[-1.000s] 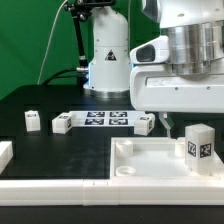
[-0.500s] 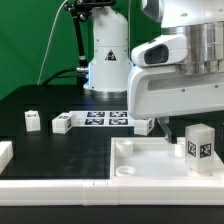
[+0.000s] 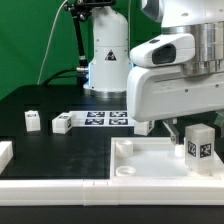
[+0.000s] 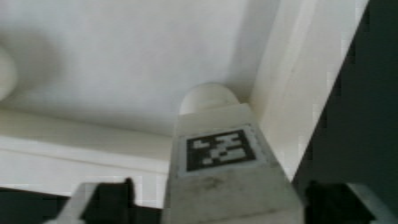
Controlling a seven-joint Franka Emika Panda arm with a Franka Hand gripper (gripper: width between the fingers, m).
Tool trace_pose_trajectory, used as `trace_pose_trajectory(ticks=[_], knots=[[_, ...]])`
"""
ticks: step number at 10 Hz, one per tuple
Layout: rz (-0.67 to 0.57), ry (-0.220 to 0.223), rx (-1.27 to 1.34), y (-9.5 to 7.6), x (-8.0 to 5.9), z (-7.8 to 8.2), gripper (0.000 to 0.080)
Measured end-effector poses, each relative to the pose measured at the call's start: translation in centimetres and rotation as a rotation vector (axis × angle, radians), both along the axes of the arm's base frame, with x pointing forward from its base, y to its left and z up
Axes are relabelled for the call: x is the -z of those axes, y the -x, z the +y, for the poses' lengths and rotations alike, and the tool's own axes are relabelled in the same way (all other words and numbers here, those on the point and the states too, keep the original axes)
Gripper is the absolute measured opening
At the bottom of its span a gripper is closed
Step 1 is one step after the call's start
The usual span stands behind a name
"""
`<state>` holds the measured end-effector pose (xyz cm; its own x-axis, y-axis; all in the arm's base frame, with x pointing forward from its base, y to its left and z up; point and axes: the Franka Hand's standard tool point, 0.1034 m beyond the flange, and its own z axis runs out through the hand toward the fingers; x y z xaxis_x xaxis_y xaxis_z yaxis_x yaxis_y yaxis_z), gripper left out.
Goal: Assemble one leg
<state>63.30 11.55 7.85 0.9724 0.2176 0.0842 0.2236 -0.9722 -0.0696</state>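
Narrower than a second ago, the gripper (image 4: 222,205) has begun to close around the leg (image 3: 199,143), which has not moved. Its fingers (image 4: 107,203) are spread, one at each side of the leg, and the wrist view shows a small gap to each. The leg stands upright between them on the white panel (image 3: 150,168). Another small post (image 3: 33,120) stands well apart from the gripper on the bench (image 3: 60,150).

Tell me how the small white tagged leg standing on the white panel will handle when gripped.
The small white cuboid leg looks like rigid plastic, so probably stiff and light. Its flat faces should grip squarely, though the smooth surface may slip. Standing upright, taller than wide, on the flat white panel, it could tip if nudged.
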Motion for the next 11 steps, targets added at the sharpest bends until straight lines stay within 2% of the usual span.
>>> trace_pose_trajectory(ticks=[1,2,4,7,11], knots=[[0.000,0.000,0.000,0.00,0.00,0.00,0.0391],[0.001,-0.001,0.012,0.00,0.00,0.00,0.0289],[0.005,-0.004,0.054,0.01,0.01,0.01,0.0289],[0.051,-0.056,0.497,0.16,0.03,0.01,0.0289],[0.104,-0.091,1.003,0.35,0.15,0.35,0.0291]])
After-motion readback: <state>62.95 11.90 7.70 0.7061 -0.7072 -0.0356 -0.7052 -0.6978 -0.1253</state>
